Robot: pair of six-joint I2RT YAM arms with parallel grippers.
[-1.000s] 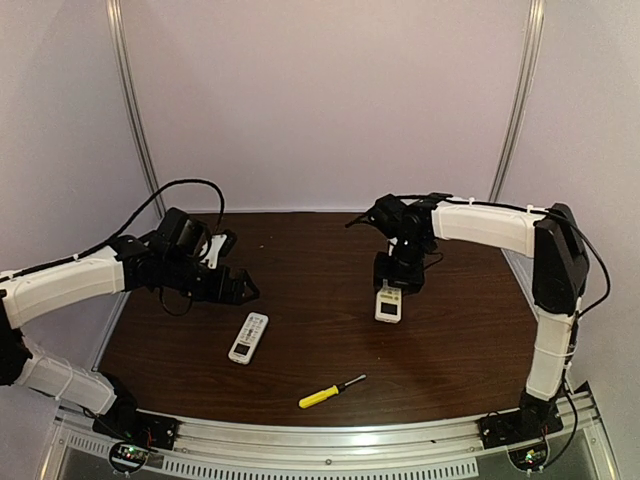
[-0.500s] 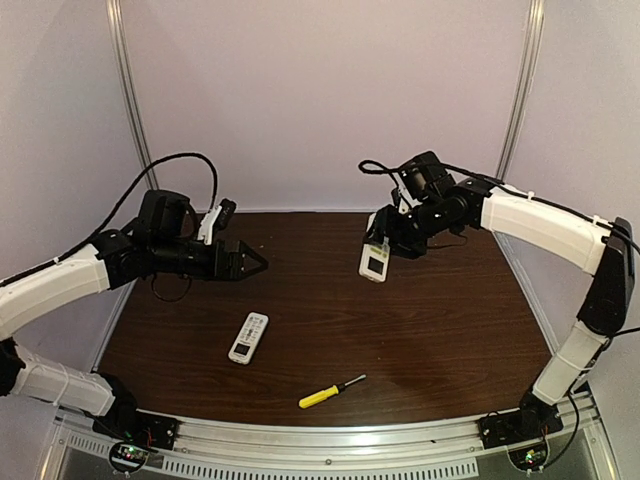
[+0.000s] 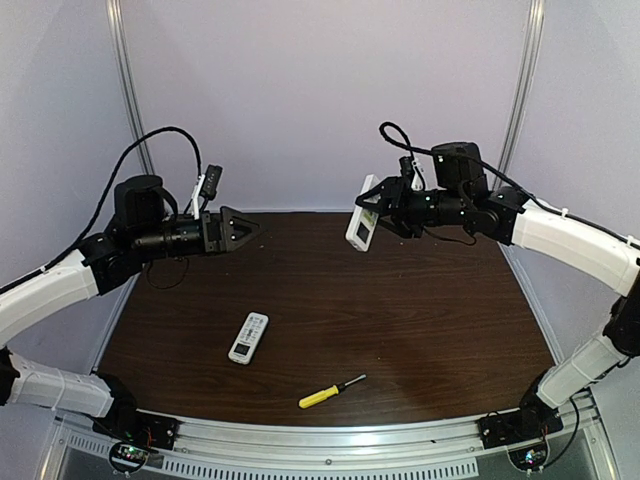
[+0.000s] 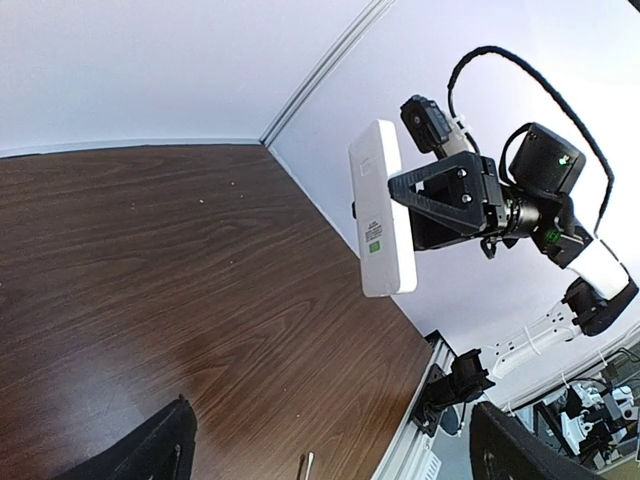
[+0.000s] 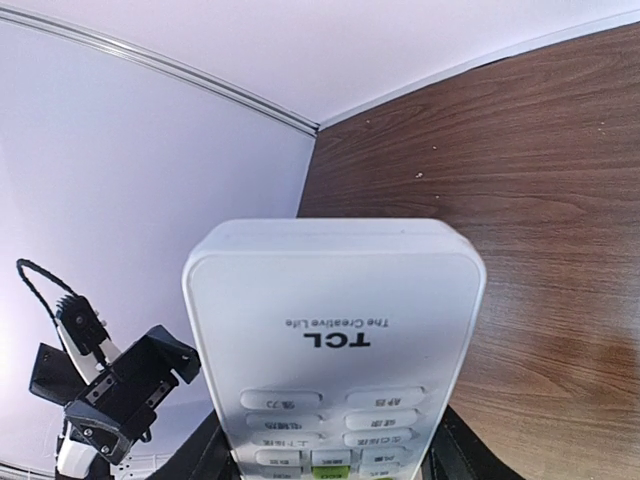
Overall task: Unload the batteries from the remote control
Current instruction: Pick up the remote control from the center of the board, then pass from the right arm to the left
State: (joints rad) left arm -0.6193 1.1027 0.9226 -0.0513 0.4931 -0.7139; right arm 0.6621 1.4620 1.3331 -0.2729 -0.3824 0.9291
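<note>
My right gripper (image 3: 380, 214) is shut on a white TCL remote control (image 3: 361, 226), holding it in the air above the back of the table. In the right wrist view its button face (image 5: 335, 340) points at the camera, with the dark fingers (image 5: 214, 452) on both long sides. From the left wrist view I see its plain back (image 4: 385, 215) with a small green label. My left gripper (image 3: 247, 227) hangs open and empty to the left of that remote, pointing at it across a gap. The batteries are hidden.
A second white remote (image 3: 248, 337) lies on the dark wooden table (image 3: 420, 320) at front left. A yellow-handled screwdriver (image 3: 330, 391) lies near the front edge. Pale walls close in the back and sides.
The right arm lifted the remote off the table and carried it up and back-left. The left arm rose and swung its open gripper toward the remote.
</note>
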